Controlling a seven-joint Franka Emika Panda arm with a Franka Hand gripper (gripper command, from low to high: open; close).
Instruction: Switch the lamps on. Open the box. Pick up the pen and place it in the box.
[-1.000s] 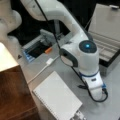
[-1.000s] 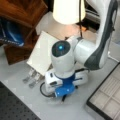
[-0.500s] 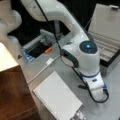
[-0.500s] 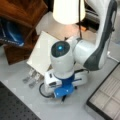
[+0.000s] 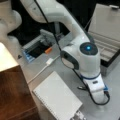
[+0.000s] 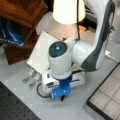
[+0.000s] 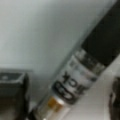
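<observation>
The arm (image 5: 62, 17) reaches down over the grey worktop (image 5: 57, 67) with its wrist bent low, so that the pincer (image 7: 62, 100) sits close above the surface. In both front views the wrist housing hides the pincer itself. In the wrist view two dark fingers (image 7: 12, 92) show at 8 o'clock and at 4 o'clock, one on each side of the pen (image 7: 82, 65). They do not yet grip the pen, but exactly how far apart they stand cannot be told.

One pen is visible. It lies on the worktop directly below the wrist and runs diagonally from 7 o'clock to 1 o'clock in the wrist view. Its upper barrel is black; a silvery band with dark lettering follows, then a short gold-coloured section near the lower end.

One box (image 5: 110, 37) stands open at 2 o'clock in a front view, lid raised, with grey compartments inside. In a front view its edge (image 6: 107, 97) lies at 4 o'clock.

One lamp (image 6: 68, 11) shows at 12 o'clock, its cream shade glowing.

One white notebook (image 5: 57, 97) lies at 6 o'clock, near the wrist.
</observation>
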